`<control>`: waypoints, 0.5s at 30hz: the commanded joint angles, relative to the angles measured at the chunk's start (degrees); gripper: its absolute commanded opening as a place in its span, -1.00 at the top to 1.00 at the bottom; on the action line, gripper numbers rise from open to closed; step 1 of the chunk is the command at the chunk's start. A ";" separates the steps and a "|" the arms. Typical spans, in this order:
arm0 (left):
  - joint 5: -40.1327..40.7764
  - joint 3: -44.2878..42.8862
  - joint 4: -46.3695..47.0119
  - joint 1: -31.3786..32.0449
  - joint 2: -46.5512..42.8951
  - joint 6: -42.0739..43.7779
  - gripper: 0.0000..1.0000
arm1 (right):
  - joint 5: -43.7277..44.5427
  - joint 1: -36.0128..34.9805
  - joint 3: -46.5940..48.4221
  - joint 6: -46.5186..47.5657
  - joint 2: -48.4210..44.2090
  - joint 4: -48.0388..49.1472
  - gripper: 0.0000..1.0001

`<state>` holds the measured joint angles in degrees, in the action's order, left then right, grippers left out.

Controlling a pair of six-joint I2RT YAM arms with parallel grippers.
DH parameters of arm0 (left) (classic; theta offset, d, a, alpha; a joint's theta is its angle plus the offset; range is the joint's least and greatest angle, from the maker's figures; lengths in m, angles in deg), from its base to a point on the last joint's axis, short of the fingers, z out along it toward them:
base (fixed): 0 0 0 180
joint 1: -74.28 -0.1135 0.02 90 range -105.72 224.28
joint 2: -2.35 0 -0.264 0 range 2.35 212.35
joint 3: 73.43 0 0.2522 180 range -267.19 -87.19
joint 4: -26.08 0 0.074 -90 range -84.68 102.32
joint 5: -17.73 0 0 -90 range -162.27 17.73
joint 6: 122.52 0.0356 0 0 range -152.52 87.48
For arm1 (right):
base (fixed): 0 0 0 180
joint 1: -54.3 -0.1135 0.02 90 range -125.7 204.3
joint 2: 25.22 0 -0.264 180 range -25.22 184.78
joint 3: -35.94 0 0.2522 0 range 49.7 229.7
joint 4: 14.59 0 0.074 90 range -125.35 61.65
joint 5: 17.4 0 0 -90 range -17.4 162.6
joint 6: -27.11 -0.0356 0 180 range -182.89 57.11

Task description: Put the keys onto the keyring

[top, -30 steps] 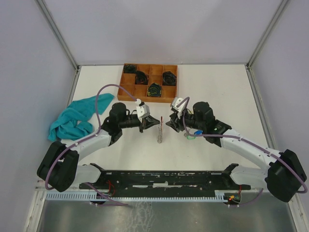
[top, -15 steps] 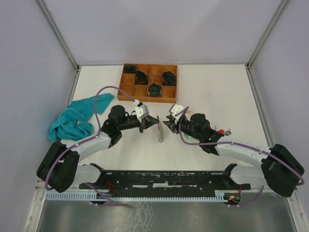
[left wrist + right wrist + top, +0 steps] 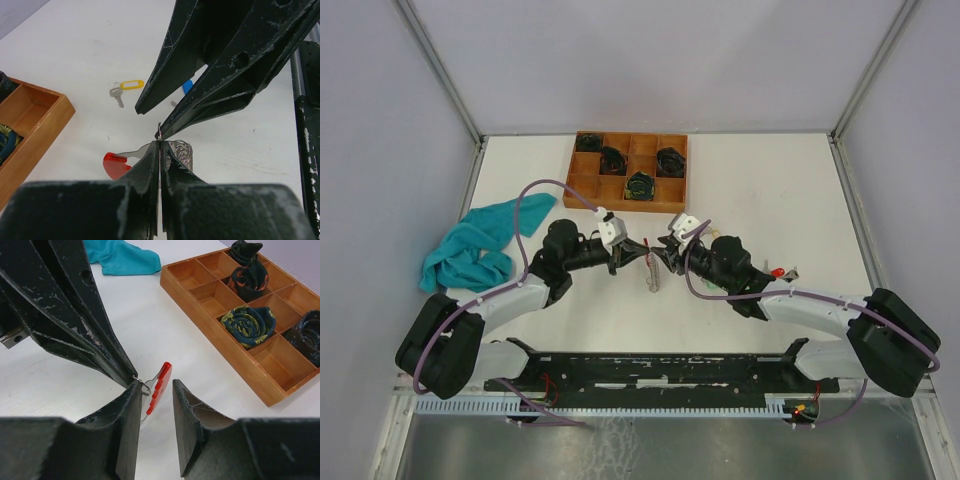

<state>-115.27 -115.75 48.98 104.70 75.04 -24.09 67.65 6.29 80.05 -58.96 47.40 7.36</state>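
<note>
Flat red-tag key, ridged metal coil, wd tray

Both arms reach forward low over the table and bend inward, tips nearly meeting in the middle. Left gripper: fingers pressed tight together, pinching the keyring. Right gripper faces it, fingers spread apart, one tip right against the left tips.

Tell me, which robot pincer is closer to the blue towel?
Left. The left pincer is mid-table, right of the towel, not touching it. The right pincer faces it tip to tip from the other side, so it is farther away.
</note>
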 commanded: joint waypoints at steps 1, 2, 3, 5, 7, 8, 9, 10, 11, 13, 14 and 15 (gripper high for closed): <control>-0.06 0.58 5.22 0.22 -2.19 -2.35 0.95 | 1.60 -0.55 -0.20 -1.11 1.57 5.51 0.24; -0.06 0.59 5.33 0.32 -2.20 -2.49 0.95 | 1.80 -0.59 -0.20 -1.11 1.97 5.89 0.26; -0.13 0.68 5.47 0.29 -2.26 -2.45 0.95 | 2.06 -0.59 -0.26 -1.18 2.33 6.25 0.29; -0.25 0.80 5.74 0.28 -2.36 -2.54 0.95 | 3.02 -0.75 -0.58 -1.43 3.02 7.67 0.33; -0.47 0.93 5.79 0.37 -2.37 -2.54 0.95 | 3.53 -0.86 -0.98 -1.54 3.47 9.06 0.40; -0.54 0.92 5.86 0.34 -2.31 -2.54 0.95 | 3.62 -0.81 -0.99 -1.48 3.57 9.34 0.43; -0.65 1.01 5.87 0.30 -2.24 -2.49 0.95 | 3.59 -0.85 -0.99 -1.36 3.66 9.40 0.49; -0.61 0.99 5.87 0.33 -2.20 -2.48 0.95 | 3.44 -0.92 -0.88 -1.11 3.62 9.40 0.55; -0.59 1.03 5.83 0.28 -2.12 -2.45 0.95 | 3.27 -0.94 -0.83 -0.85 3.56 9.32 0.61; -0.52 1.01 5.88 0.35 -1.98 -2.54 0.95 | 2.85 -1.03 -0.55 -0.05 3.16 8.67 0.75; -0.44 1.02 5.95 0.30 -1.94 -2.61 0.93 | 2.63 -1.10 -0.43 0.47 2.84 8.06 0.81; -0.31 1.04 5.95 0.34 -1.86 -2.62 0.89 | 2.44 -1.16 -0.12 1.13 2.53 7.32 0.85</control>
<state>-114.42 -114.74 50.38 104.70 74.56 -24.13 69.68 5.29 79.19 -59.55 50.73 12.84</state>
